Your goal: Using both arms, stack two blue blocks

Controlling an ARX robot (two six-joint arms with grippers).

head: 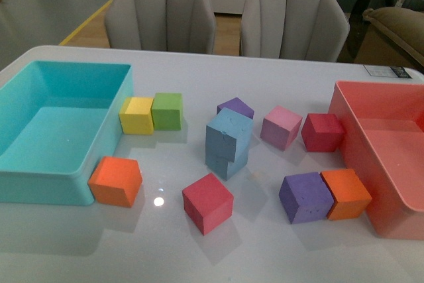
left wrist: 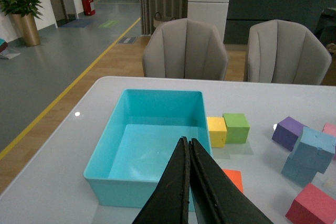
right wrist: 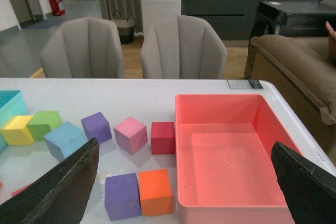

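Observation:
Two sky-blue blocks stand stacked at mid-table; the upper blue block point(head: 230, 129) sits skewed on the lower blue block point(head: 229, 161). Neither arm shows in the front view. In the left wrist view my left gripper point(left wrist: 188, 141) is shut and empty, held above the near wall of the turquoise bin point(left wrist: 107, 145), well apart from the upper block point(left wrist: 315, 148) and lower block point(left wrist: 295, 169). In the right wrist view my right gripper point(right wrist: 185, 148) is open wide and empty short of the red bin point(right wrist: 220, 102). The blue stack point(right wrist: 65, 139) shows far to one side.
The turquoise bin point(head: 20, 84) is at the left and the red bin point(head: 351, 130) at the right. Around the stack lie yellow point(head: 136, 114), green point(head: 167, 111), orange point(head: 116, 180), red point(head: 208, 203), purple point(head: 235, 107), pink point(head: 281, 126), dark red point(head: 322, 131), purple point(head: 305, 197) and orange point(head: 346, 193) cubes.

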